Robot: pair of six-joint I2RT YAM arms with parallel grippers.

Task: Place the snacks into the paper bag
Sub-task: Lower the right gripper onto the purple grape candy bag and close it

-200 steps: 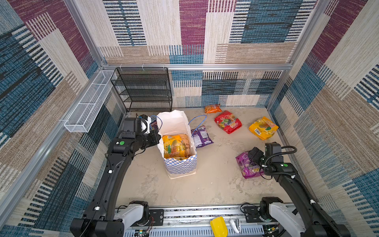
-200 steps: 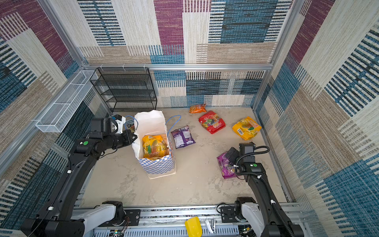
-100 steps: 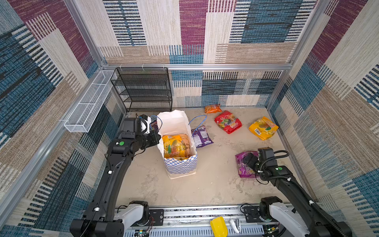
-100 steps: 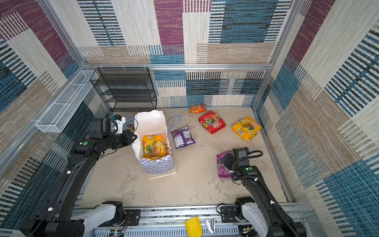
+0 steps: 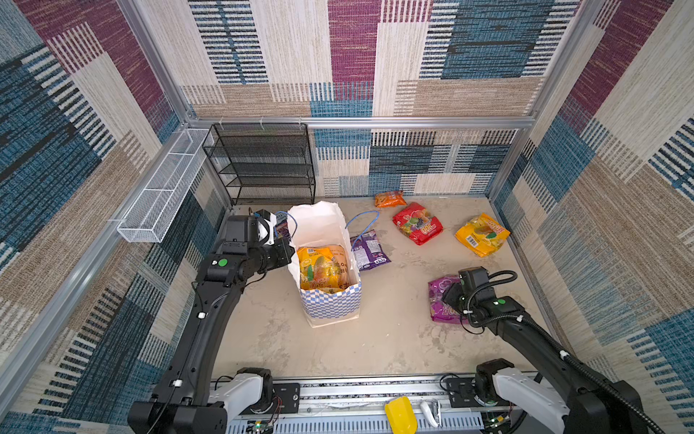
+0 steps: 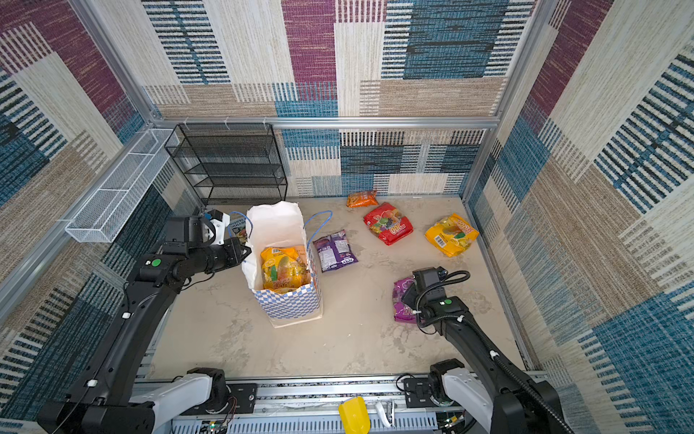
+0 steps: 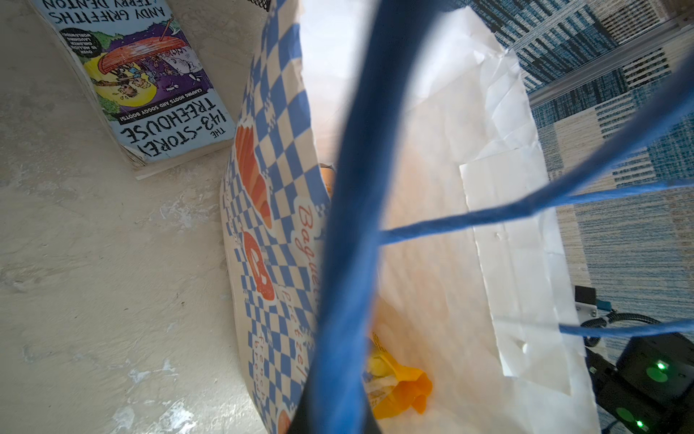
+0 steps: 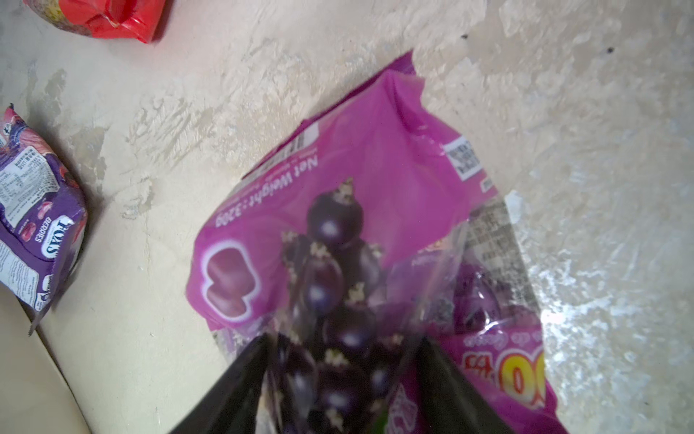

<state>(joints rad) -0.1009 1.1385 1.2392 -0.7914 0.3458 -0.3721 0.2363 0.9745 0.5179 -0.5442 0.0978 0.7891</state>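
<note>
R claw (image 8: 343,340) dropped onto purple packet (image 8: 356,180), half-closed, closing on it

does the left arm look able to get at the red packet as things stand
Probably not. The left arm has its jaws shut on the paper bag's blue handle, and the upright bag stands between it and the red packet lying beyond.
</note>
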